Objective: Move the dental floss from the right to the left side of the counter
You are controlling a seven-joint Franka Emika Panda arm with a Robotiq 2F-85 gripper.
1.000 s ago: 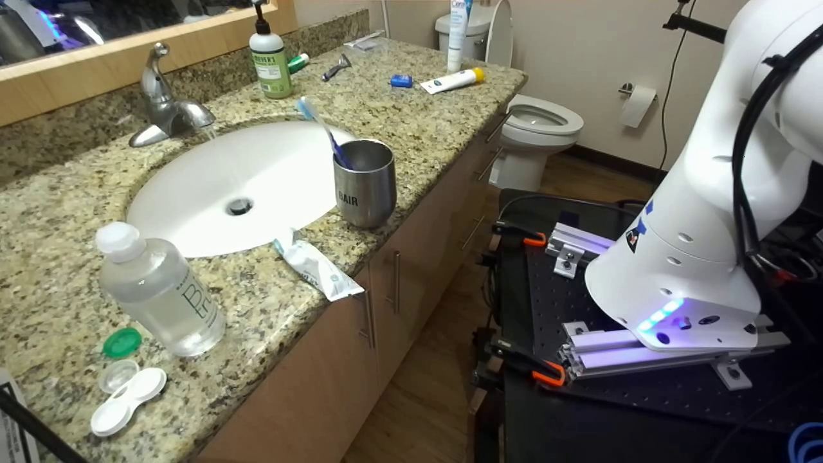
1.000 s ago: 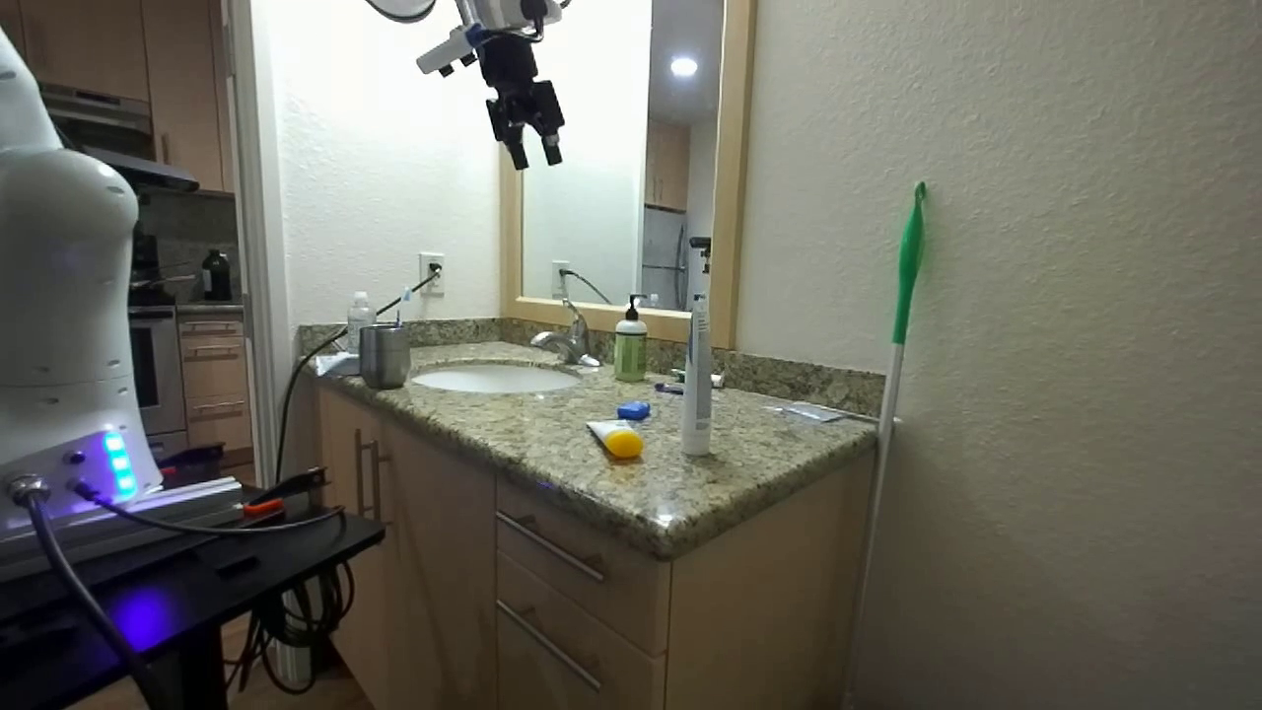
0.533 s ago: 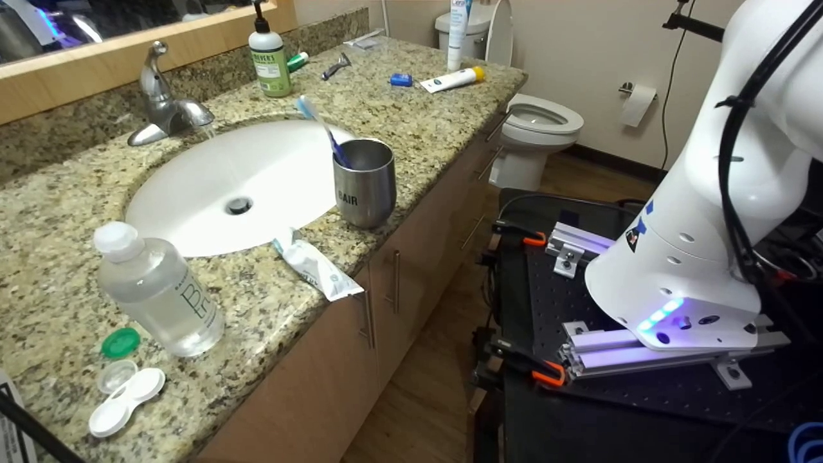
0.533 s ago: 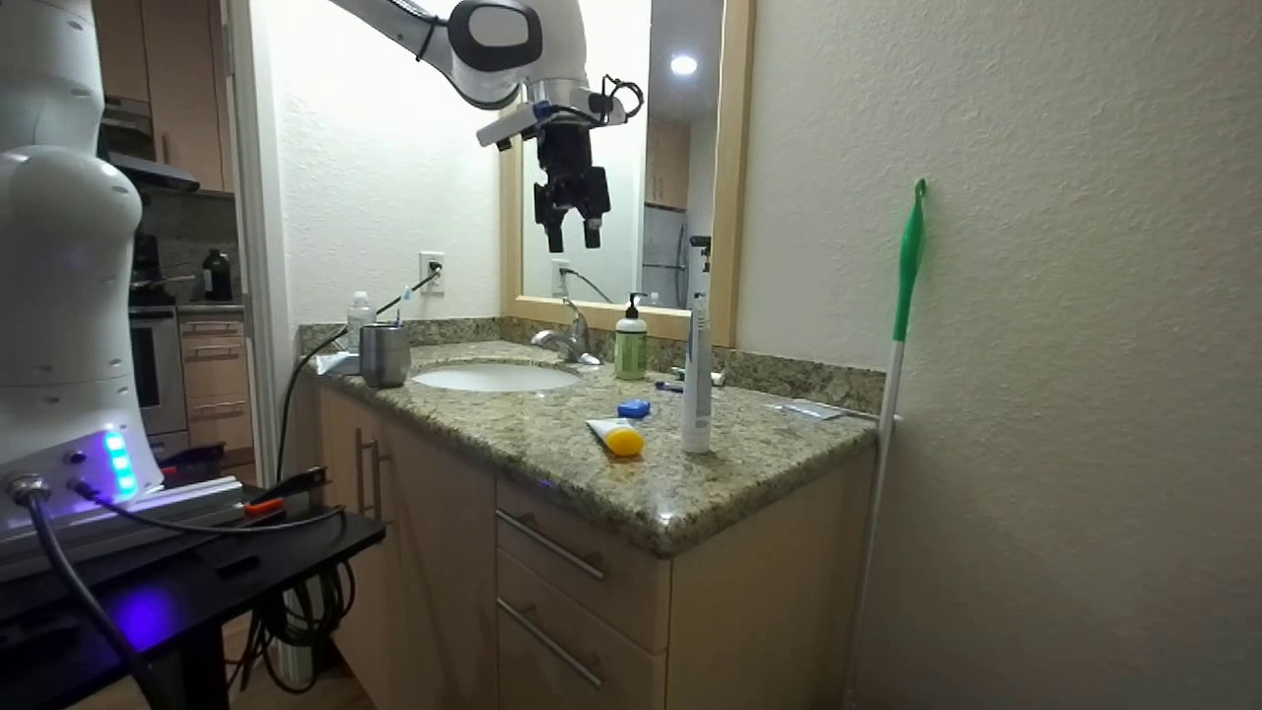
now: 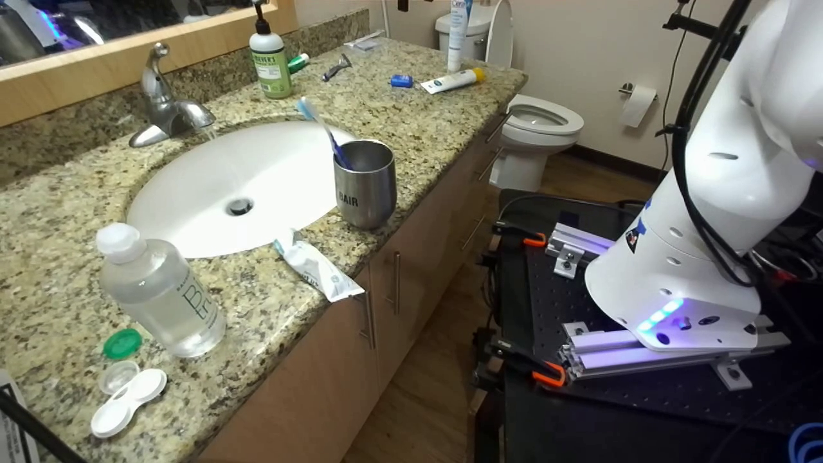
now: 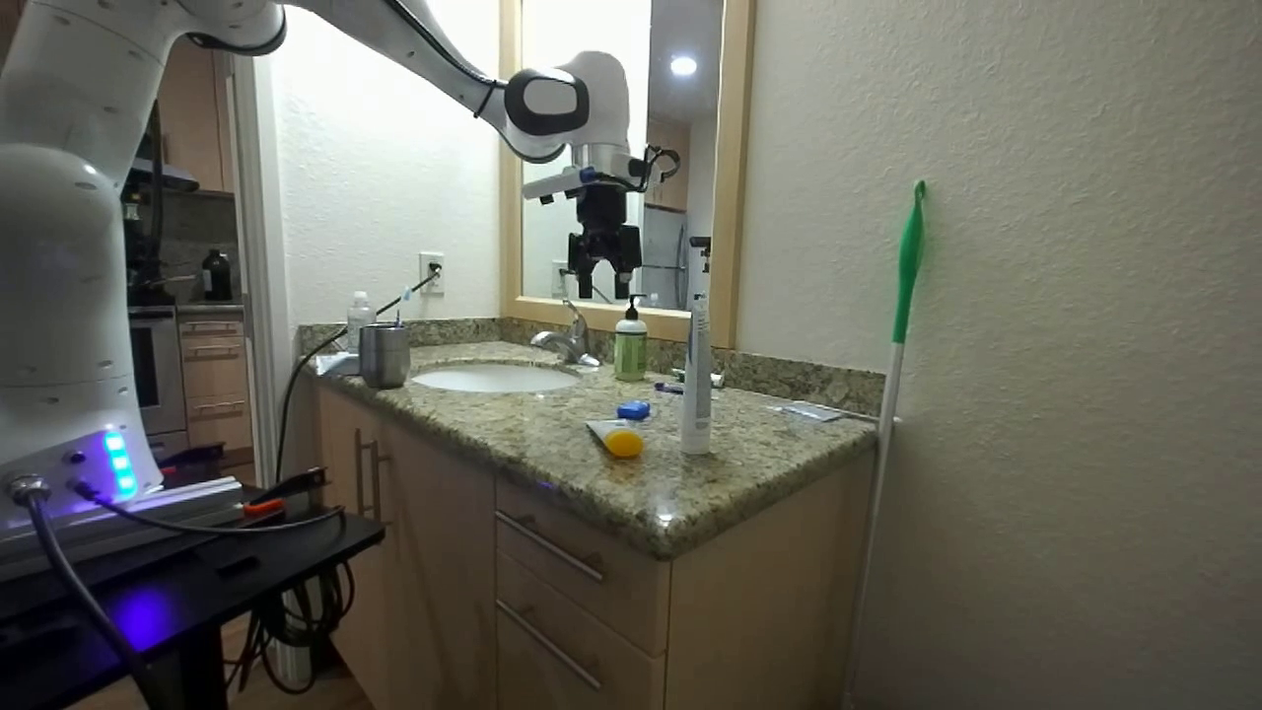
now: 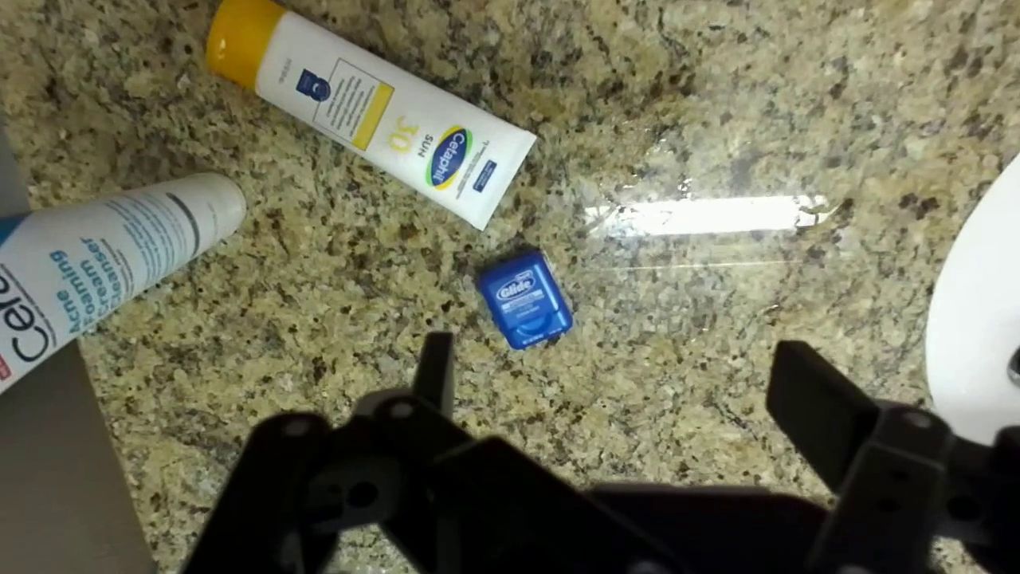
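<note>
The dental floss (image 5: 401,81) is a small flat blue container lying on the speckled granite counter (image 5: 411,122). It lies at the end away from the metal cup and also shows in an exterior view (image 6: 633,410). In the wrist view the floss (image 7: 526,300) lies label up, just beyond the fingertips and nearer the left finger. My gripper (image 6: 603,289) points down, well above the counter, near the mirror and soap bottle in that exterior view. In the wrist view the gripper (image 7: 613,351) is open, its fingers wide apart with nothing between them.
A white tube with a yellow cap (image 7: 382,112) lies close to the floss. A tall white tube (image 6: 697,394) stands nearby at the counter's end. A soap bottle (image 5: 271,67), faucet (image 5: 164,103), sink (image 5: 186,199), metal cup (image 5: 365,193) and clear bottle (image 5: 167,296) stand along the counter.
The arm has reached out over the counter. In an exterior view the gripper has moved down and to the right, staying open. The floss and other counter items have not moved.
</note>
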